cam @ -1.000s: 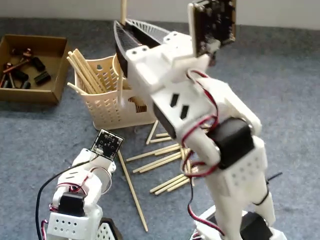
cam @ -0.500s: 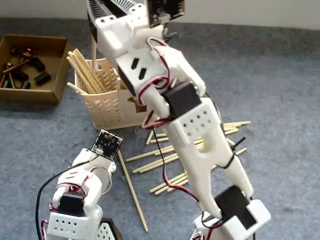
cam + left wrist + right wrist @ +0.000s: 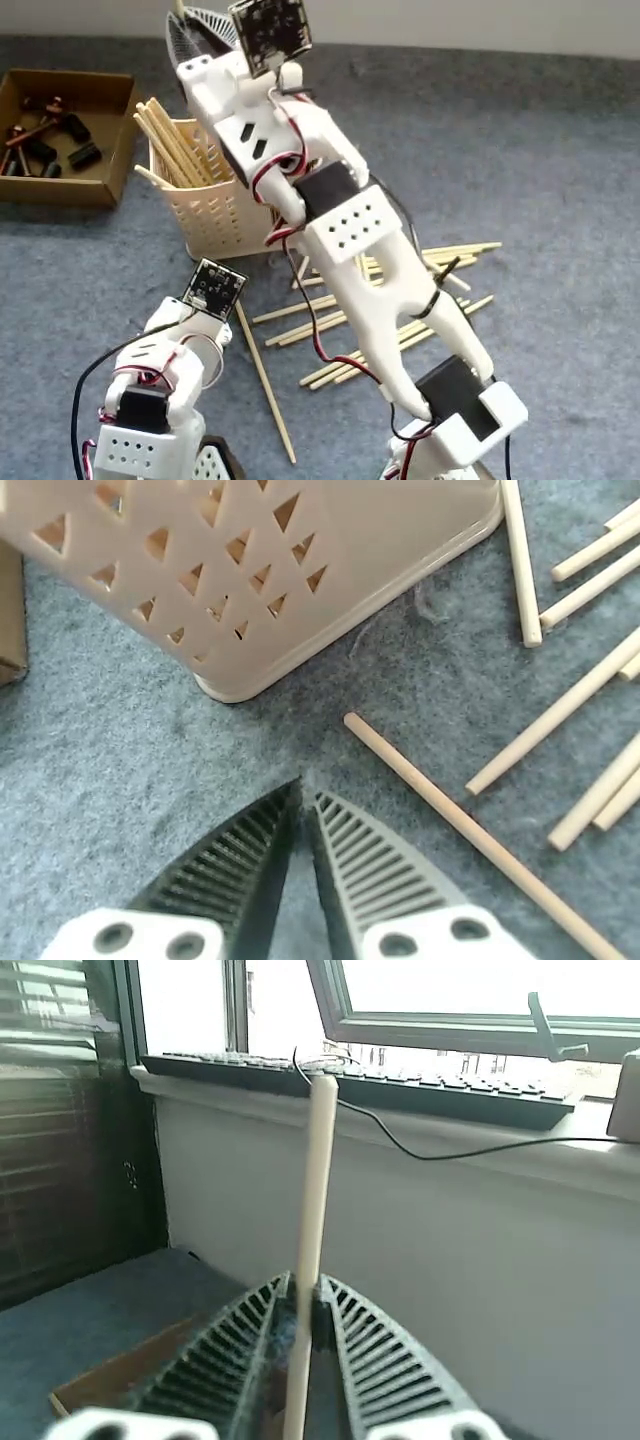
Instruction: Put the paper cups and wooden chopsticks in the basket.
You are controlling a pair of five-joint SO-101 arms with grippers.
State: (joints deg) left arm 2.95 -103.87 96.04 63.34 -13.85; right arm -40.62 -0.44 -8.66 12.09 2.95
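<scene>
Nearest you, your left hand (image 3: 302,788) sits low over the grey desk (image 3: 110,780). Its jaws are drawn together at the tips with nothing between them. Just beside it a single chopstick (image 3: 470,830) lies flat on the desk, one end pointing toward the basket's corner without touching it.

A little farther out, the loose chopsticks (image 3: 322,322) lie scattered on the desk near the foot of the basket, partly under your right arm (image 3: 370,270).

Past them the basket (image 3: 215,215) stands upright. A bundle of chopsticks (image 3: 168,140) leans inside it, the ends sticking out over the rim on the side nearer the cardboard box (image 3: 60,140).

Your right arm stretches up across the loose pile to the basket. Your right hand (image 3: 300,1295) is raised above the basket's far side, clamped on the held chopstick (image 3: 318,1180). That chopstick stands upright between the jaws and rises well past their tips.

The cardboard box, with small dark parts (image 3: 45,140) in it, sits on the desk beside the basket, apart from it.
</scene>
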